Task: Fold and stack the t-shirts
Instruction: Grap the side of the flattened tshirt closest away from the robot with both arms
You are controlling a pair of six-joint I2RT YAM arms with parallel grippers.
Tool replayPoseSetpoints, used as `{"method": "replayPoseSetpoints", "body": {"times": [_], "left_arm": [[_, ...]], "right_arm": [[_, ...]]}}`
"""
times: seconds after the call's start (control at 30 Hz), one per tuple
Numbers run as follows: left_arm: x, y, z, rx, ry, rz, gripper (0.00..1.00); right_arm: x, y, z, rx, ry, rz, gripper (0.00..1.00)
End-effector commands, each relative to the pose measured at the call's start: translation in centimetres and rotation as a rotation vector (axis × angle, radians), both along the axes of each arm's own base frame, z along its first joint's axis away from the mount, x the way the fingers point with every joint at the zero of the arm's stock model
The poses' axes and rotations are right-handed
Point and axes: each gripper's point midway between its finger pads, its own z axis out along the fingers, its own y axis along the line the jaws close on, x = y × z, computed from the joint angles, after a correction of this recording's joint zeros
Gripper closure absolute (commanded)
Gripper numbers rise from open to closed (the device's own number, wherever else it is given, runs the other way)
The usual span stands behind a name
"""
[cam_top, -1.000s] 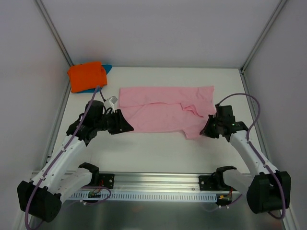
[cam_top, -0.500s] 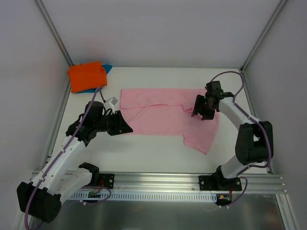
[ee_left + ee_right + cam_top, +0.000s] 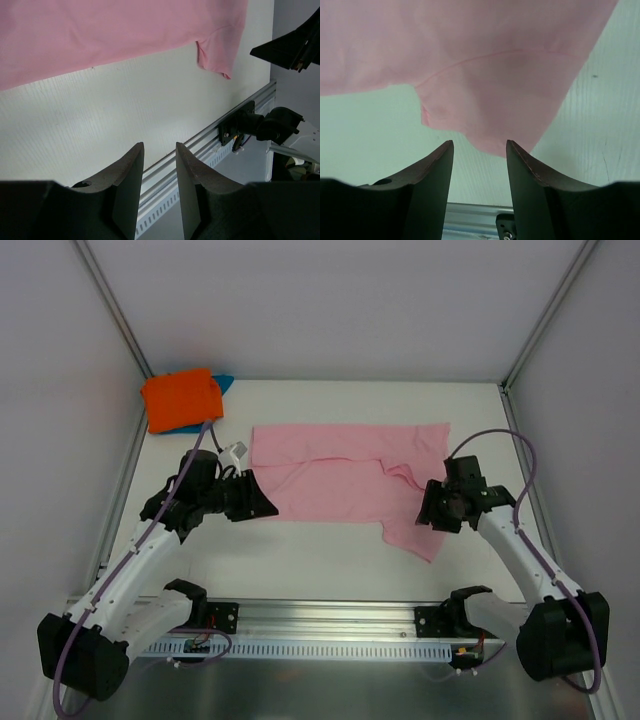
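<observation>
The light pink t-shirt (image 3: 340, 465) lies spread across the middle of the table, with one flap reaching toward the near right (image 3: 425, 540). It also fills the top of the left wrist view (image 3: 100, 35) and of the right wrist view (image 3: 495, 75). The folded bright orange t-shirt (image 3: 180, 398) lies at the far left corner on the teal-blue one (image 3: 224, 382), which shows only as an edge. My left gripper (image 3: 264, 506) (image 3: 160, 146) is open and empty at the pink shirt's left edge. My right gripper (image 3: 428, 516) (image 3: 480, 145) is open and empty over the near right flap.
White table (image 3: 330, 560) with grey side walls and metal posts at left (image 3: 120, 315) and right (image 3: 545, 330). An aluminium rail (image 3: 330, 615) with the arm bases runs along the near edge. The right arm (image 3: 295, 45) shows in the left wrist view.
My right gripper reached over the shirt's right part, then drew back to the near right. The shirt's right flap now reaches further toward the near edge. The left arm has barely moved.
</observation>
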Motion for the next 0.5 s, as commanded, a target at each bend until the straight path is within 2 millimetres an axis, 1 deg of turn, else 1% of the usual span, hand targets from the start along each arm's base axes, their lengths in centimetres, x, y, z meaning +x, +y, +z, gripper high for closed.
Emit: {"method": "replayPoseSetpoints", "body": {"times": [0.0, 0.03, 0.1, 0.13, 0.2, 0.3, 0.4, 0.47], "left_arm": [[0.0, -0.5, 0.8, -0.029, -0.041, -0.038, 0.67], [0.0, -0.5, 0.8, -0.026, -0.04, -0.039, 0.67], [-0.2, -0.5, 0.8, -0.03, -0.035, -0.041, 0.67], [-0.3, -0.5, 0.8, -0.03, -0.035, -0.042, 0.67], [-0.5, -0.4, 1.0, -0.031, -0.039, -0.041, 0.67], [-0.8, -0.2, 1.3, -0.027, -0.05, -0.039, 0.67], [-0.9, -0.2, 1.5, -0.03, -0.054, -0.04, 0.67], [-0.9, -0.3, 1.5, -0.033, -0.054, -0.041, 0.67]], "right_arm": [[-2.4, -1.0, -0.3, -0.023, 0.015, -0.039, 0.5], [-3.1, -1.2, -0.8, -0.027, 0.035, -0.041, 0.5], [-3.7, -1.4, -1.2, -0.031, 0.041, -0.043, 0.5], [-4.3, -1.5, -1.7, -0.036, 0.059, -0.053, 0.5], [-4.5, -1.3, -1.8, -0.021, 0.055, -0.056, 0.5], [-5.3, -2.2, -2.2, -0.058, 0.075, -0.112, 0.5], [-6.1, -2.6, -3.0, -0.065, 0.096, -0.16, 0.5], [-6.3, -2.5, -3.3, -0.053, 0.091, -0.173, 0.5]]}}
